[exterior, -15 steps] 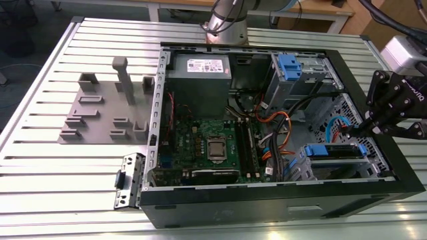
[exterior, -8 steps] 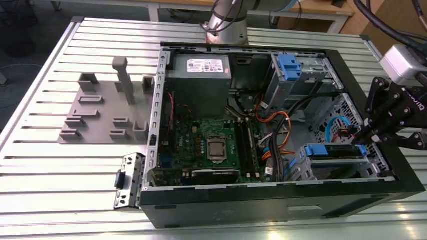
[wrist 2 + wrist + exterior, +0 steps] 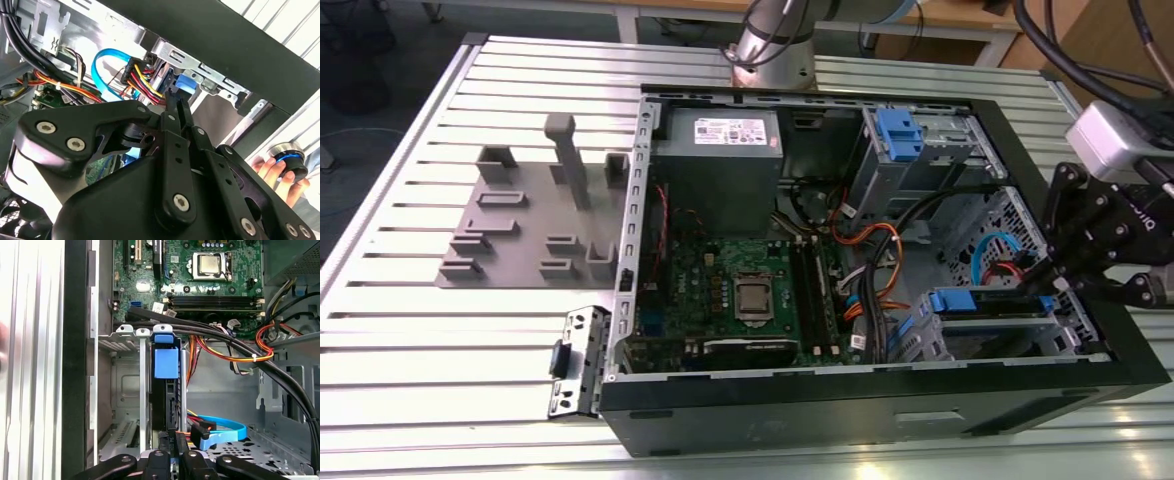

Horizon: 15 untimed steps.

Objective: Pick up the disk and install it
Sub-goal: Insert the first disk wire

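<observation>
Gripping the disk edge-on, gripper clamped on it, lower right of the exterior view. Disk sits upright in the cage slot, aligned for seating.

An open computer case lies on its side on a slatted metal surface. Inside it, a grey power supply box sits above the green motherboard, and a blue bracket tops a metal drive cage toward the exterior view's right. The black pincer reaches into the case's right end, at the blue-railed disk seated in the lower drive bay. A grey plastic fixture stands on the surface to the exterior view's left of the case.
</observation>
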Each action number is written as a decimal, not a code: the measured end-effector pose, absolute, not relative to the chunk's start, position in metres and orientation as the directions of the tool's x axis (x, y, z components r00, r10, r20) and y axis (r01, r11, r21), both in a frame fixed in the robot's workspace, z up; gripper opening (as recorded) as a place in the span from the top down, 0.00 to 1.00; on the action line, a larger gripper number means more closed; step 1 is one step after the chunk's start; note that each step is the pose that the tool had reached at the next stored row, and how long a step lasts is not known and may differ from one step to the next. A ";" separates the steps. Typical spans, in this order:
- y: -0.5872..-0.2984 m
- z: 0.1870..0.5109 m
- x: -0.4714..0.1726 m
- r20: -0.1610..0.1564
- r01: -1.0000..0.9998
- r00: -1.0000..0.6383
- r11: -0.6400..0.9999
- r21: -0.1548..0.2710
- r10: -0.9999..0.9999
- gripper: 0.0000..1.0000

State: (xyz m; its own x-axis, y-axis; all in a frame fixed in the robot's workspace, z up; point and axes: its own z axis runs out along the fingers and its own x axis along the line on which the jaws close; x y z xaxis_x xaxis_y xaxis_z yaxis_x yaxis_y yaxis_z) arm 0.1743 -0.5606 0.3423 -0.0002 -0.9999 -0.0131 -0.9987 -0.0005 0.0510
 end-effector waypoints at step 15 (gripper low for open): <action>-0.559 0.334 0.171 -0.013 -0.999 0.000 0.000 0.051 -1.000 0.84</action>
State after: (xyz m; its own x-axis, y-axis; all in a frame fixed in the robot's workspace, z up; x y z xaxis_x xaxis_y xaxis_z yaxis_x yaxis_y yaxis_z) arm 0.1712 -0.5586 0.3336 -0.0003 -0.9999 -0.0132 -0.9987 -0.0004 0.0509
